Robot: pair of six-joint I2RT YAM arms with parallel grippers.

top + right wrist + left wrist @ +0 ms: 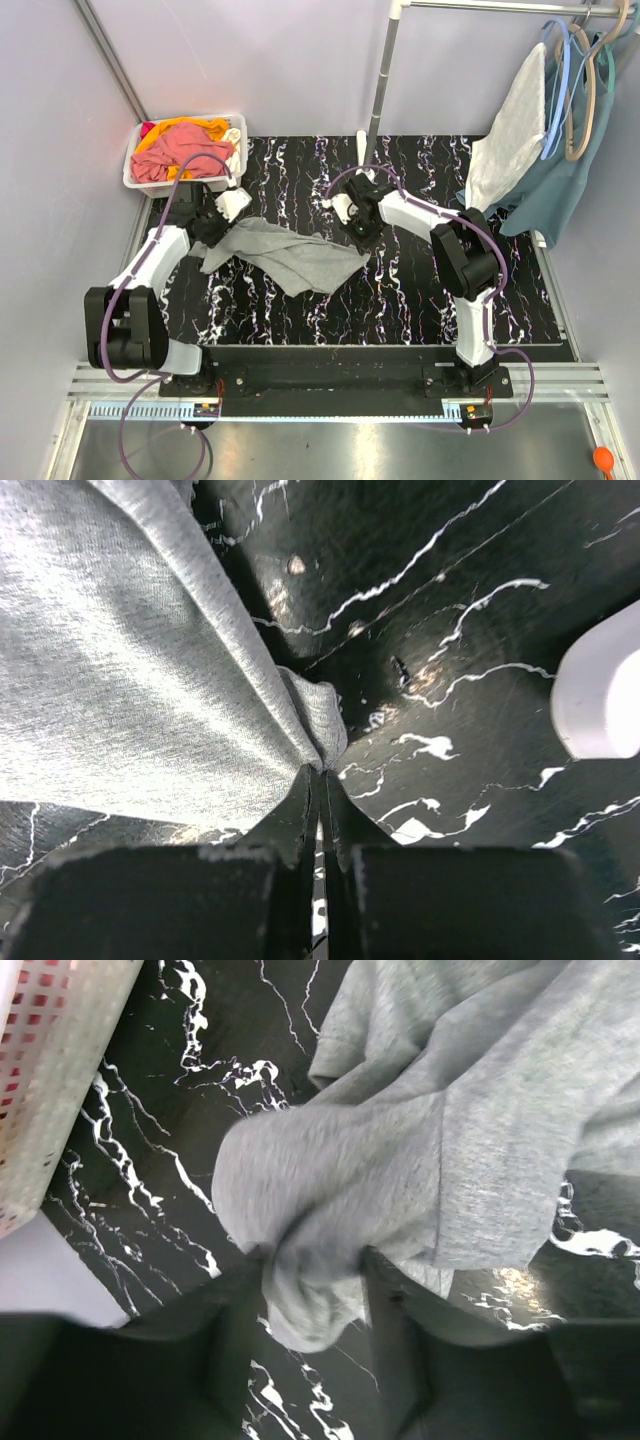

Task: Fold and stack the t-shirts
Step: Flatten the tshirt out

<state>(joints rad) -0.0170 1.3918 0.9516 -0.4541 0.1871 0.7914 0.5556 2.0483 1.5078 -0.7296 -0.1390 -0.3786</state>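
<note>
left arm (150,262) bent, reaching to 10 o'clock; left gripper (312,1260) tilted down, jaws parted round a bunch of grey t-shirt (450,1140), grip unclear. right arm (460,250) elbowed at 3 o'clock, forearm toward centre; right gripper (322,772) pinched tight on shirt edge.

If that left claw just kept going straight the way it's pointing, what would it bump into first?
The grey t-shirt: a bunched fold sits right between the fingers of the left gripper, with the black marbled table apparently close behind it.
</note>
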